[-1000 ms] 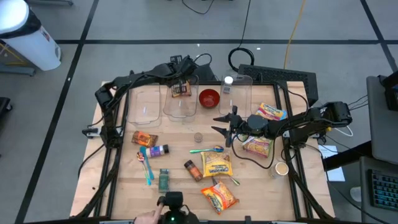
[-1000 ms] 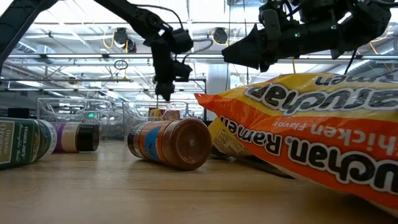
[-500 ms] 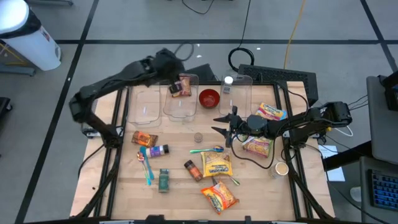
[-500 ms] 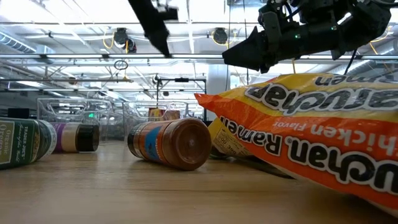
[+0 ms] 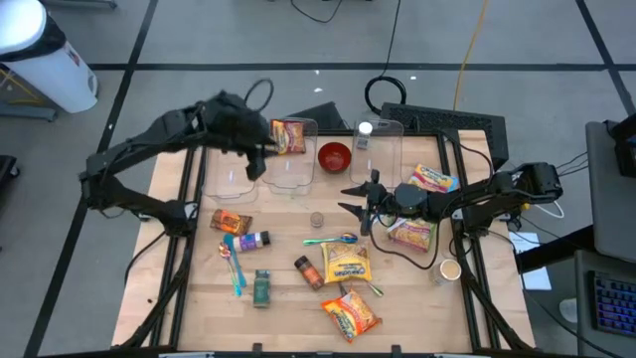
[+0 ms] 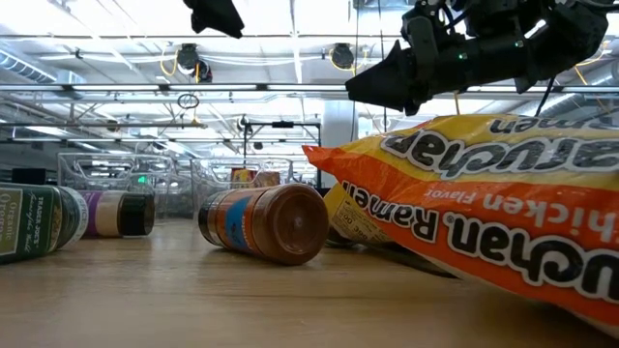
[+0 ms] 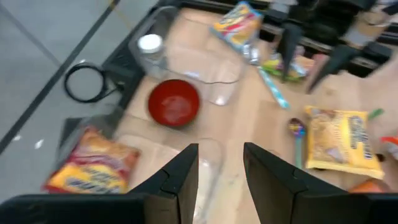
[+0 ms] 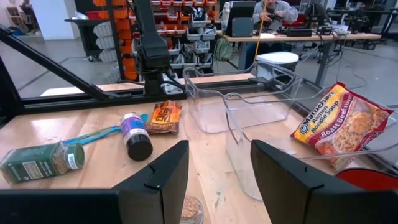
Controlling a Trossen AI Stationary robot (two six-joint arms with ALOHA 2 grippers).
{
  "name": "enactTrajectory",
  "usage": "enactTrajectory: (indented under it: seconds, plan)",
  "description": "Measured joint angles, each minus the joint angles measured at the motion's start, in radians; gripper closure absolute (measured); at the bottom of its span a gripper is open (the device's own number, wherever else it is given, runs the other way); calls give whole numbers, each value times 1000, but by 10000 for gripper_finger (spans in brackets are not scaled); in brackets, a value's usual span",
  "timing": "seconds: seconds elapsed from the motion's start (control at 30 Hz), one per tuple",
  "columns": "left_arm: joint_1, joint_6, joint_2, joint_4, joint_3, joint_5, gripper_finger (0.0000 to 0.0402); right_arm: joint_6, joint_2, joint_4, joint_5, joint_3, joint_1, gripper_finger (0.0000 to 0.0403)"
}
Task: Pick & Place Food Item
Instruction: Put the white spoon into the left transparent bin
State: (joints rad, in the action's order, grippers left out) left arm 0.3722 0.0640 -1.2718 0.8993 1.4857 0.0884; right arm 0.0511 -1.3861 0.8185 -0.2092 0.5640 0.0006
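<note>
Overhead view of a wooden tabletop with two arms. Taking the red bowl as landmark: three clear containers stand in a row with it at the far edge, two left of the bowl and one right. A ramen packet lies in the container just left of the bowl, its long axis running roughly across the tabletop, tilted against the container wall; the print is readable only in the right wrist view.

Six soft packets are countable in all: this one, two right of the bowl, two yellow or orange ones nearer the front edge, and one small orange one far left. Three spice jars lie on their sides in front of the bowl.

The left pincer hangs above the containers left of the bowl, fingers parted and empty. The right pincer hovers just in front and right of the bowl, fingers likewise spread with nothing between them.

In the low view a large packet blocks most of the tabletop's right half.
</note>
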Motion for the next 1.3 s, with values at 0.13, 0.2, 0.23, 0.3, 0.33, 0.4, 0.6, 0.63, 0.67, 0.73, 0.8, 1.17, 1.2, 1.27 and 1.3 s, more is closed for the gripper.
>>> enactTrajectory:
  seconds: [0.13,0.2,0.23,0.3,0.33,0.4,0.6,0.63,0.67,0.73,0.8,1.17,1.2,1.27,1.3]
  plan:
    - [-79,-56,54,-186,-185,-10,266,20,0,0,0,0,0,238]
    - [-117,-94,82,-320,-294,-10,266,20,0,0,0,0,0,238]
    - [-138,-114,92,-412,-348,-10,266,20,0,0,0,0,0,238]
    - [-178,-146,111,-588,-463,-11,266,20,0,0,0,0,0,238]
    - [-197,-157,115,-670,-523,-10,266,20,0,0,0,0,0,238]
    - [-235,-177,115,-870,-629,-12,266,20,0,0,0,0,0,238]
    - [-321,-200,99,-1287,-851,-133,266,20,0,0,0,0,0,238]
    - [-334,-199,99,-1333,-872,-162,266,20,0,0,0,0,0,238]
    - [-345,-198,99,-1372,-892,-191,266,20,0,0,0,0,0,238]
    - [-358,-199,100,-1429,-922,-240,266,20,0,0,0,0,0,238]
    - [-366,-199,100,-1447,-939,-262,266,20,0,0,0,0,0,238]
    - [-368,-147,99,-1451,-944,-273,266,-18,0,-9,-3,0,0,238]
    - [-368,-119,99,-1451,-944,-273,266,-18,0,-10,-2,0,0,238]
    - [-368,-60,99,-1451,-944,-274,266,-19,0,-9,-3,0,0,238]
    - [-367,-29,99,-1451,-944,-274,266,-26,0,-9,-3,0,0,238]
